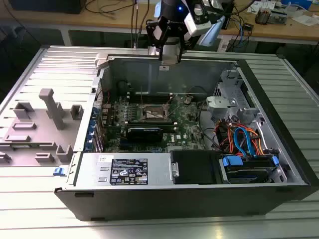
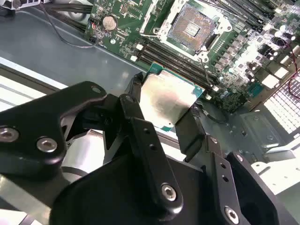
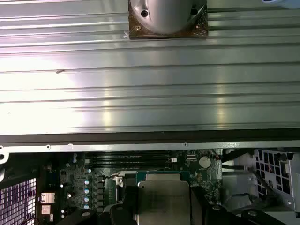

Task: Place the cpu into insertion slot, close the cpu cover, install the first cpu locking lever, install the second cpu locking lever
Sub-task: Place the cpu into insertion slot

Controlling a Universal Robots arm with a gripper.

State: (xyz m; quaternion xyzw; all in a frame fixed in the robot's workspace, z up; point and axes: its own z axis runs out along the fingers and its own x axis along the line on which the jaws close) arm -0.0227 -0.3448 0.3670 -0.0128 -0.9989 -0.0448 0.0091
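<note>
In both wrist views my gripper (image 2: 165, 107) (image 3: 162, 206) is shut on the cpu (image 2: 171, 96) (image 3: 161, 199). It is a flat silver-grey square chip with a green edge, held by two opposite sides between black fingers (image 2: 136, 101). The exterior view has the gripper (image 1: 169, 54) high over the back wall of the open computer case, above the green motherboard (image 1: 187, 127). The insertion slot (image 2: 192, 27) (image 1: 154, 113) lies uncovered below and ahead of the chip, its contact field showing. I cannot pick out the cpu cover with certainty.
Long black memory slots (image 2: 176, 63) run beside the socket. A black card (image 1: 144, 132) lies in front of it. A power supply (image 1: 124, 170) and a drive cage with blue and orange cables (image 1: 244, 142) stand along the front. A grey fixture (image 1: 47, 119) sits at the exterior view's left.
</note>
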